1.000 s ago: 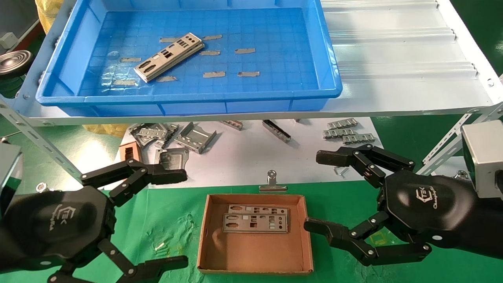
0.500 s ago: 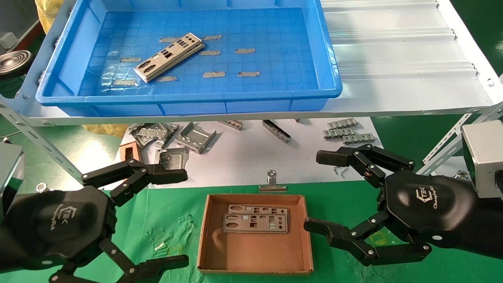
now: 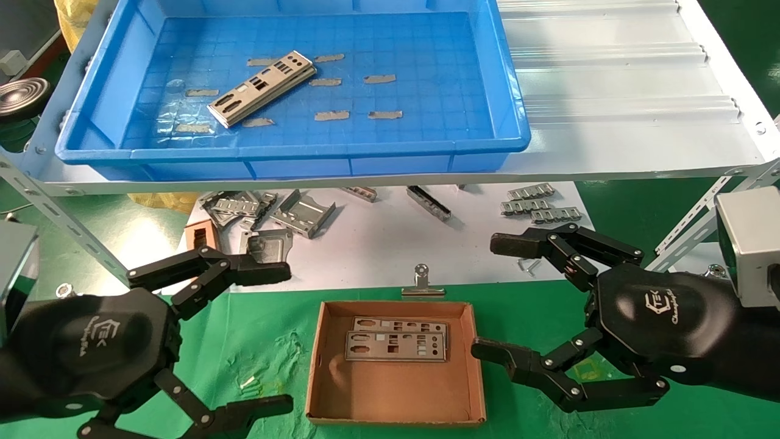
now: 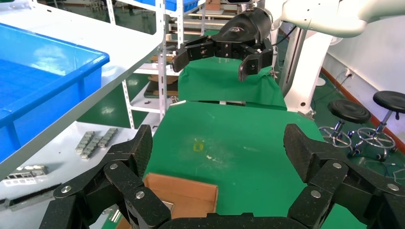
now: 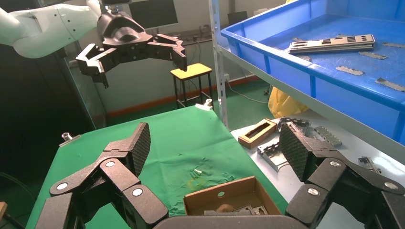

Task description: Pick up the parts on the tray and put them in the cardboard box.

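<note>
My left pincer (image 3: 277,338) hangs in the lower left of the head view, above the green cloth (image 3: 262,347), its fingers spread wide and holding nothing. My right pincer (image 3: 496,299) sits in the lower right, just beside the right wall of the cardboard box (image 3: 396,390), also gaping wide and empty.

The box lies at the bottom centre on the green cloth. Two metal plates (image 3: 396,340) lie flat inside it against its far wall, one overlapping the other. A silver binder clip (image 3: 421,286) rests just beyond the box's far edge.

The blue tray (image 3: 475,73) fills the upper left of the frame on a white shelf (image 3: 609,91). More plates (image 3: 262,88) lie in a slanted stack on its gridded floor, left of centre, with small grey tape scraps (image 3: 332,115) scattered around them.

Under the shelf, mid-frame, bent brackets (image 3: 301,213) and ribbed strips (image 3: 539,204) are spread over a white sheet (image 3: 378,244), with a small brown frame block (image 3: 201,235) at its left edge.
</note>
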Robot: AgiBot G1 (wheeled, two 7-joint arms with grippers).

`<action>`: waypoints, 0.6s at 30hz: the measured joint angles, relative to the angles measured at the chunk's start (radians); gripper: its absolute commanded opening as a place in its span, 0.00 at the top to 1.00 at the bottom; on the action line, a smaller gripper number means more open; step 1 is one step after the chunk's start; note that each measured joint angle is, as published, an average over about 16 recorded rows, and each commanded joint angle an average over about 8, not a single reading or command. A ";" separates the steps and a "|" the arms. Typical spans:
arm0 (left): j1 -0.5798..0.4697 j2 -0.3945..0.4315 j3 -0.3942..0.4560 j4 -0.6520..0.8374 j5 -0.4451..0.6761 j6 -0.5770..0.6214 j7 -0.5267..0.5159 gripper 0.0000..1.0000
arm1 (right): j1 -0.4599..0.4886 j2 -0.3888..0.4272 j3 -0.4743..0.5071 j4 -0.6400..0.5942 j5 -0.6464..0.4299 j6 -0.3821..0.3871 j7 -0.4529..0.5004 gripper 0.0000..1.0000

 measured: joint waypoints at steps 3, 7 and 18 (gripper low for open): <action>0.000 0.000 0.000 0.000 0.000 0.000 0.000 0.00 | 0.000 0.000 0.000 0.000 0.000 0.000 0.000 0.00; 0.000 0.000 0.000 0.000 0.000 0.000 0.000 0.00 | 0.000 0.000 0.000 0.000 0.000 0.000 0.000 0.00; 0.000 0.000 0.000 0.000 0.000 0.000 0.000 0.00 | 0.000 0.000 0.000 0.000 0.000 0.000 0.000 0.00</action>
